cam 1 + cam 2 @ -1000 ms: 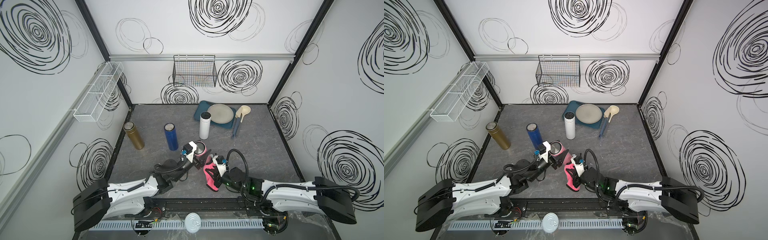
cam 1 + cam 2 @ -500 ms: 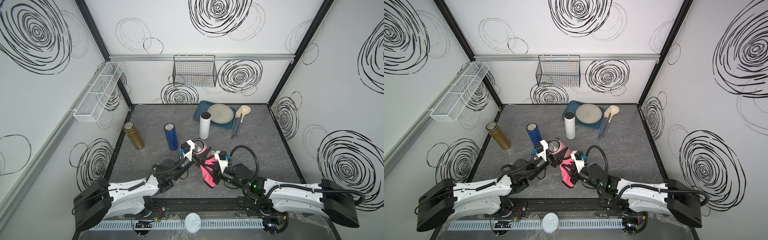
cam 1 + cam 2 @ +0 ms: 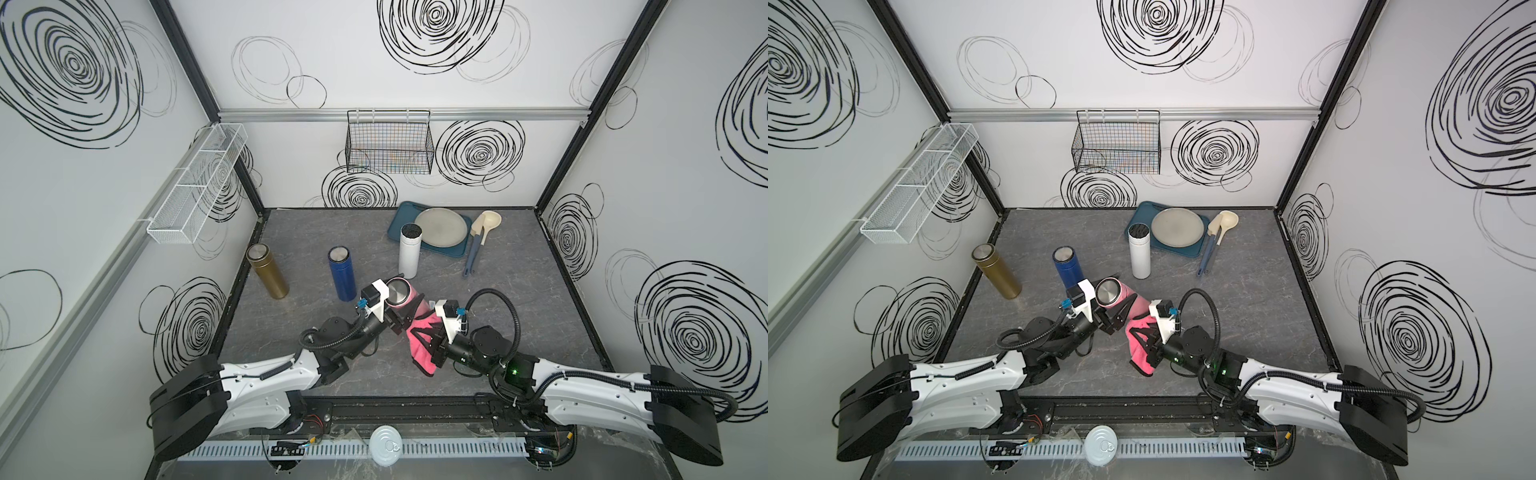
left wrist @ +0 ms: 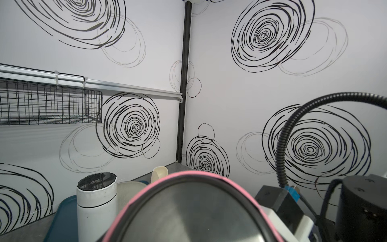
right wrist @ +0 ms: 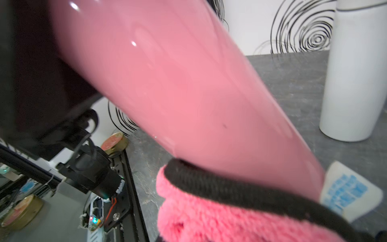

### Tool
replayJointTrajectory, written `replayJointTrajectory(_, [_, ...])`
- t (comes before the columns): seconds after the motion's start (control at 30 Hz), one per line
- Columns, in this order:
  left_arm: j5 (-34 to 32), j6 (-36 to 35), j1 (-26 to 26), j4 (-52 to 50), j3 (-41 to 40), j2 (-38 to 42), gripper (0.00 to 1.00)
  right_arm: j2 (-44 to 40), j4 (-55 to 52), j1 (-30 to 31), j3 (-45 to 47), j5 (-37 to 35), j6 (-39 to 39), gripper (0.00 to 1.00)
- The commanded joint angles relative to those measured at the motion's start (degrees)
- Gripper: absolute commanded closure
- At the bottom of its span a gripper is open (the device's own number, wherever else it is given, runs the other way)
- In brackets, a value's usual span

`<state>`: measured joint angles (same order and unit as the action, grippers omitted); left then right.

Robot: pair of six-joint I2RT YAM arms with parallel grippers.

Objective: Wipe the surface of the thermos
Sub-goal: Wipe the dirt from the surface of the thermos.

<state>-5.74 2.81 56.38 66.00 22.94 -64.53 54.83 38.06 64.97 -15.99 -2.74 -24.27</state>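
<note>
Rightward of thermos (image 3: 417, 301), open tabletop (image 3: 540, 270).

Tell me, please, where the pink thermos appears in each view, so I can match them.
A top view: pink thermos tilted, mid-picture.
A top view: likewise tilted, mid-picture.
Left wrist: its steel lid fills the foreground.
Right wrist: its pink body crosses the frame, against the pink cloth.
Shared landmark: the upright white thermos.
</note>
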Motion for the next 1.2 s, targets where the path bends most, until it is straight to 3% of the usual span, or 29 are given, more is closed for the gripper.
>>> replayJointTrajectory(0.0, [7.8, 4.0, 1.6, 5.5, 0.7, 0.0, 1.00, 2.0, 6.7, -1.7, -1.2, -2.7, -1.7, 1.00])
replayJointTrajectory(0.17, [7.7, 3.3, 1.6, 7.2, -0.6, 0.0, 1.00, 9.0, 14.3, -6.0, 6.6, -1.9, -7.9, 1.00])
replayJointTrajectory(0.23, [7.5, 3.4, 1.5, 7.1, -0.7, 0.2, 1.00, 9.9, 12.7, -6.1, 6.2, -2.4, -8.6, 1.00])
replayJointTrajectory(0.47, [8.9, 4.1, 1.6, 9.1, -0.9, -0.8, 1.00, 1.4, 13.1, -6.0, 1.7, 4.3, -7.0, 1.00])
replayJointTrajectory(0.63, [9.0, 3.5, 1.7, 9.3, -1.3, -0.8, 1.00, -6.2, 9.2, -6.0, 0.8, 2.6, -4.5, 1.00])
replayJointTrajectory(0.97, [12.6, 2.2, 1.7, 12.7, -1.8, -3.1, 1.00, -3.3, 10.5, -11.9, 11.7, -1.6, -12.3, 1.00])
replayJointTrajectory(1.17, [15.0, 2.6, 2.0, 14.3, -0.7, -5.4, 1.00, -8.6, 7.3, -12.0, 5.4, 2.3, -10.5, 1.00])
